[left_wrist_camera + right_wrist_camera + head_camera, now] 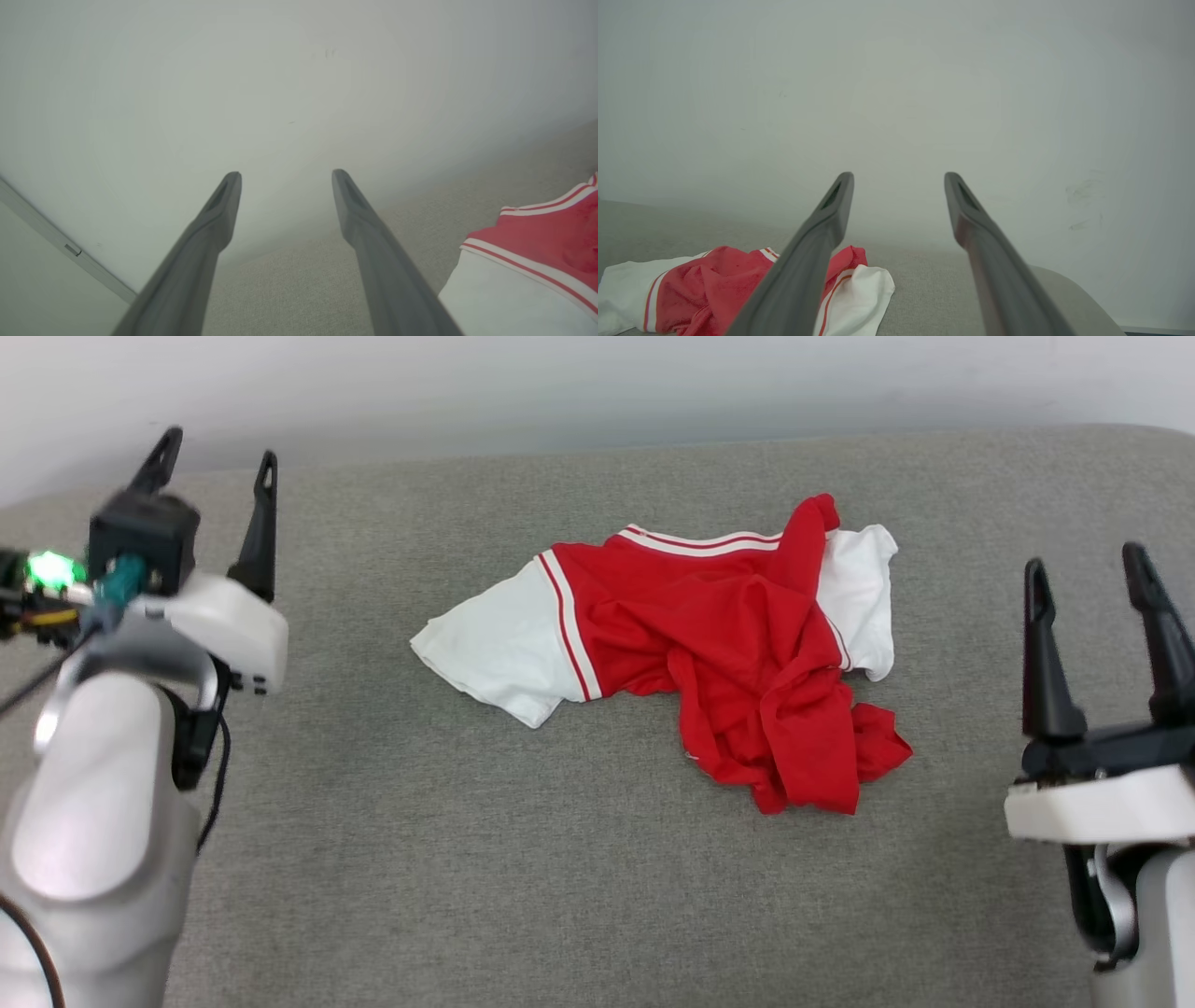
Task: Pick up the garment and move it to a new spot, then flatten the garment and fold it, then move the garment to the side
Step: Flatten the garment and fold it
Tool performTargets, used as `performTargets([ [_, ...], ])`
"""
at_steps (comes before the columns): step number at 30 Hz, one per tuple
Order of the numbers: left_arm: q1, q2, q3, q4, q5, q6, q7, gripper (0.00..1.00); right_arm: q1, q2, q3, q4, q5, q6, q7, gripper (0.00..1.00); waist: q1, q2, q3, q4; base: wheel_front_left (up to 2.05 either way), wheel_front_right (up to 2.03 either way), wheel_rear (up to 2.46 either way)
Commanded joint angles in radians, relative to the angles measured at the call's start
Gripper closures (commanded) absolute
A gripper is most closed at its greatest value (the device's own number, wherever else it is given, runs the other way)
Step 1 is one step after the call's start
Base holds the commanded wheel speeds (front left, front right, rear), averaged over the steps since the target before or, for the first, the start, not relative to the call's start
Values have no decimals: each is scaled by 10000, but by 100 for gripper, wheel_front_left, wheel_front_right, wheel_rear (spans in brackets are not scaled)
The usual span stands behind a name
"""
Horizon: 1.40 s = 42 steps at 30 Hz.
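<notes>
Nothing done yet: garment (709,644) lies crumpled on the surface (467,859).
Left and right jaws spread, empty, well apart from it.

Left gripper (220,446): two long dark fingers (216,219), tapering, each with a slotted recess near the tip. They mount on a white wrist housing (229,630) with small dark fastener holes on its side. A black box-shaped module (145,534) is fitted at the wrist, with a lit green indicator (51,569) and a teal connector (119,586) beside it. A thin black cable (220,775) runs alongside the glossy silver-grey forearm (84,831). Right gripper (1083,558): matching dark fingers on a black base (1106,747), a white housing (1092,807) and a grey forearm (1167,933) below it.
</notes>
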Motion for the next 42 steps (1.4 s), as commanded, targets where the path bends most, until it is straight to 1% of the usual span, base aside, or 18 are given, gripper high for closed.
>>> performTargets([
  [1, -414, 111, -162, 161, -118, -188, 486, 0, 389, 206, -61, -278, -100, -7, -15, 0, 0, -1, 34, -95, 0, 0, 0],
  [4, -1233, 296, -545, 372, -387, -415, 1473, 0, 965, 490, -108, -624, -92, -7, -16, 0, 0, -1, 129, -215, 0, 0, 0],
  [7, -1879, 537, -1238, 701, -913, -542, 2826, 0, 1356, 663, -114, -847, -173, -5, -18, 0, 0, -1, 242, -333, 0, 0, 0],
  [9, -2283, 774, -2153, 793, -1683, -550, 3877, 0, 1540, 756, -111, -982, -184, -7, -18, 0, 0, -1, 339, -432, 0, 0, 0],
  [12, -2877, 1502, -3525, 687, -2964, -546, 5416, 0, 1704, 874, -112, -1200, -125, -7, -16, 0, 0, -1, 531, -582, 0, 0, 0],
  [14, -3190, 1831, -4242, 570, -3900, -549, 6413, 0, 1737, 926, -65, -1268, -100, -7, -18, 0, 0, -1, 686, -690, 0, 0, 0],
  [15, -3363, 1982, -4535, 510, -4328, -550, 6869, 0, 1728, 940, -42, -1290, -109, -5, -17, 0, 0, -1, 771, -737, 0, 0, 0],
  [16, -3363, 1982, -4535, 510, -4328, -550, 6869, 0, 1728, 940, -42, -1290, -109, -5, -17, 0, 0, -1, 771, -737, 0, 0, 0],
  [20, -3939, 2600, -5532, 359, -5573, -552, 8557, 0, 1549, 990, 107, -1386, -166, -5, -18, 0, 0, -1, 1164, -961, 0, 0, 0],
  [24, -4396, 2954, -6318, 323, -6407, -553, 9975, 0, 1314, 998, 230, -1444, -211, -7, -18, 0, 0, -1, 1613, -1183, 0, 0, 0],
  [27, -4645, 3089, -6795, 408, -6724, -553, 10613, 0, 1131, 1000, 334, -1456, -126, -7, -19, 0, 0, -1, 1964, -1337, 0, 0, 0],
  [30, -4827, 3142, -7189, 610, -6880, -554, 11002, 0, 963, 1000, 462, -1476, -148, -7, -19, 0, 0, -1, 2285, -1488, 0, 0, 0],
  [31, -4935, 3175, -7465, 700, -6920, -554, 11181, 0, 867, 1000, 537, -1496, -158, -7, -19, 0, 0, -1, 2476, -1576, 0, 0, 0],
  [34, -5001, 3222, -7750, 815, -6989, -554, 11317, 0, 755, 998, 587, -1500, -126, -7, -19, 0, 0, -1, 2651, -1654, 0, 0, 0],
  [39, -4824, 3287, -8609, 1102, -7137, -553, 11565, 1, 643, 998, 676, -1426, -95, -7, -19, 0, 0, -1, 2879, -1734, 0, 0, 0],
  [40, -4819, 3303, -8786, 1091, -7218, -553, 11579, 100, 637, 998, 684, -1405, -96, -7, -19, 0, 0, -1, 2884, -1727, 0, 0, 0],
  [42, -4822, 3346, -8997, 1086, -7411, -553, 11523, 100, 673, 996, 634, -1352, -124, -7, -19, 0, 0, -1, 2817, -1651, 0, 0, 0],
])
